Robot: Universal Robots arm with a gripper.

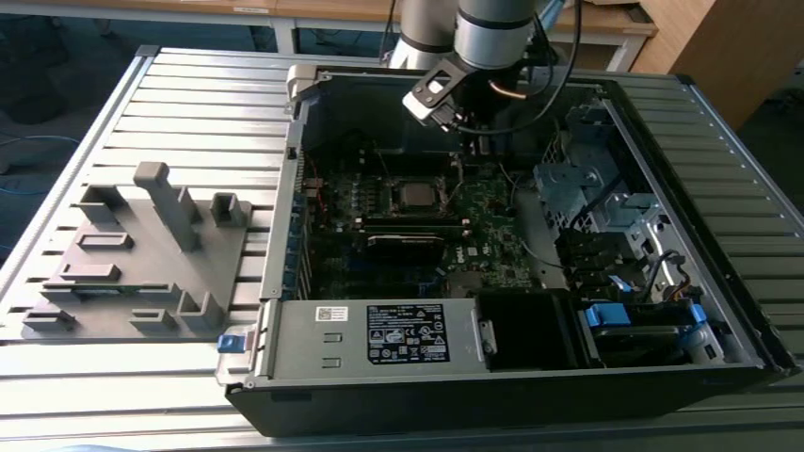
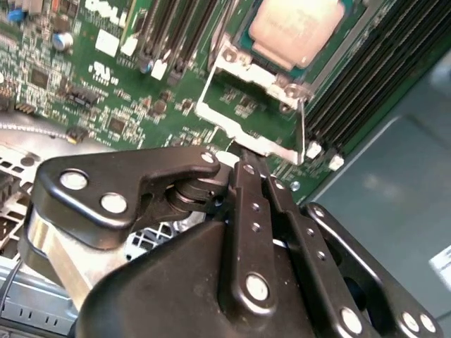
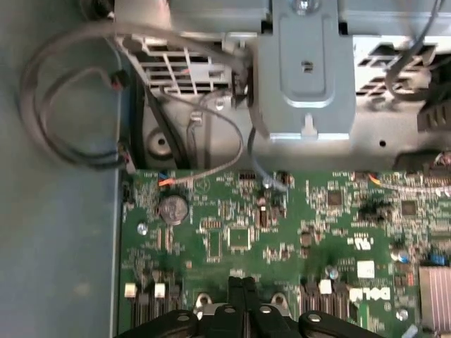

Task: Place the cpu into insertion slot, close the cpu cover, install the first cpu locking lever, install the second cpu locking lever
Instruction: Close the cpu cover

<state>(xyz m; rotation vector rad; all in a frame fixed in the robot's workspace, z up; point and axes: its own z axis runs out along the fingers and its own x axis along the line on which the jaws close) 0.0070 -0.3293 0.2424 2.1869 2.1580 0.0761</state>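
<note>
Ribbed grey metal worktop (image 1: 188, 94) carries an open computer case (image 1: 503, 400) in the exterior view, with a grey fixture (image 1: 138, 254) toward the exterior view's left edge. The cpu (image 1: 415, 195) lies near the middle of the motherboard (image 1: 490, 254), and the gripper (image 1: 475, 146) hangs just beyond it, toward the case's far wall. A white label (image 1: 409, 332) sits by the case's near edge; its print is too small to read.

In the second wrist view the cpu (image 2: 296, 32) is seated in the insertion slot (image 2: 244, 46). The cpu cover (image 2: 243, 135) is swung open, bare board showing through its window. The fingers (image 2: 246, 204) are closed together, tips at the cover's free edge; whether they pinch it I cannot tell. Closing the cover looks like the step in hand. I judge it wants a smooth arc about the hinge, with the window settling around the chip's top without scraping it.

In the first wrist view the closed fingers (image 3: 236, 303) sit over the motherboard (image 3: 282, 232), with a coin battery (image 3: 173, 209) nearby. White lettering on the board I leave unread.
</note>
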